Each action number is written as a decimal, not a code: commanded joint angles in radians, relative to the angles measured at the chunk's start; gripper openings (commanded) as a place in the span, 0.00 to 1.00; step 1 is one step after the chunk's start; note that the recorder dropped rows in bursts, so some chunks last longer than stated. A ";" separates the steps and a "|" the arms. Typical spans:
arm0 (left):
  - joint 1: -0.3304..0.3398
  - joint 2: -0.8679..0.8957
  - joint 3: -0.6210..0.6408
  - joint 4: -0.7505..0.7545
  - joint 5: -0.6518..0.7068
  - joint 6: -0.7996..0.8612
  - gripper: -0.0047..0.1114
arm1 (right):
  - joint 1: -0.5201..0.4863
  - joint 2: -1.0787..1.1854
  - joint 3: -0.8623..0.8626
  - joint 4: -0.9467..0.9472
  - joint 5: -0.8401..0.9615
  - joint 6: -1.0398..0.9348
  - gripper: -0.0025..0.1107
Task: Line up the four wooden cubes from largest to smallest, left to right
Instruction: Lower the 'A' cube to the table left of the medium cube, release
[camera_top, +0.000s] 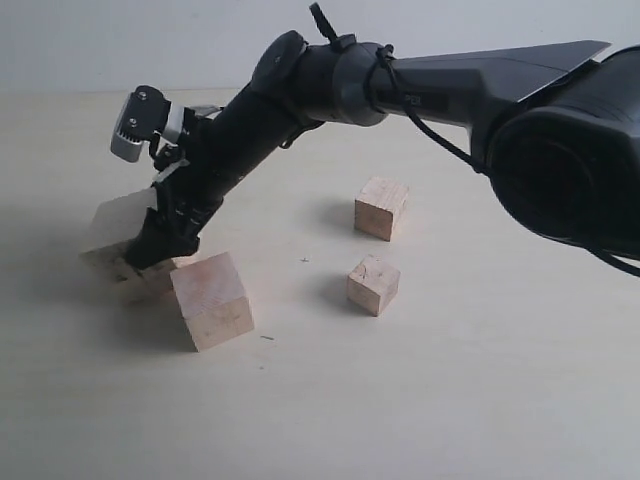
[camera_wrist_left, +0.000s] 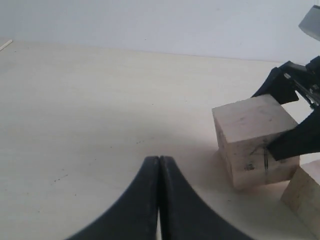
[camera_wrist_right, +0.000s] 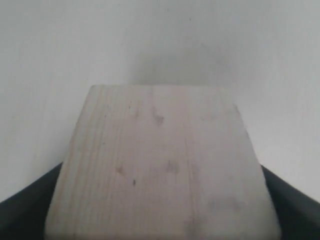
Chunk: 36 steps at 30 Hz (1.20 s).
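We find the largest cube (camera_top: 118, 228) at nine o'clock on the desk (camera_top: 450, 400), clamped on opposite faces by the right fingers (camera_wrist_left: 295, 142), the left fingers (camera_wrist_left: 140, 205) pressed together, and we judge it rigid, light, dry-grained wood, best held square at mid-face.

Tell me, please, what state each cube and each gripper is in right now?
largest cube: clamped between the right gripper's fingers, scribbled face showing.
second cube: free on the table, close beside the largest cube.
rear small cube: free, upright on the table.
front small cube: free, upright on the table.
right gripper: shut on the largest cube.
left gripper: shut, empty.
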 joint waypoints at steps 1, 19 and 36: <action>-0.006 -0.005 0.003 0.004 -0.009 0.000 0.04 | -0.012 -0.001 0.004 -0.113 0.038 0.100 0.02; -0.006 -0.005 0.003 0.004 -0.009 0.000 0.04 | -0.014 -0.001 0.004 -0.185 0.038 0.121 0.02; -0.006 -0.005 0.003 0.004 -0.009 0.000 0.04 | -0.012 -0.001 0.004 -0.259 0.020 0.173 0.15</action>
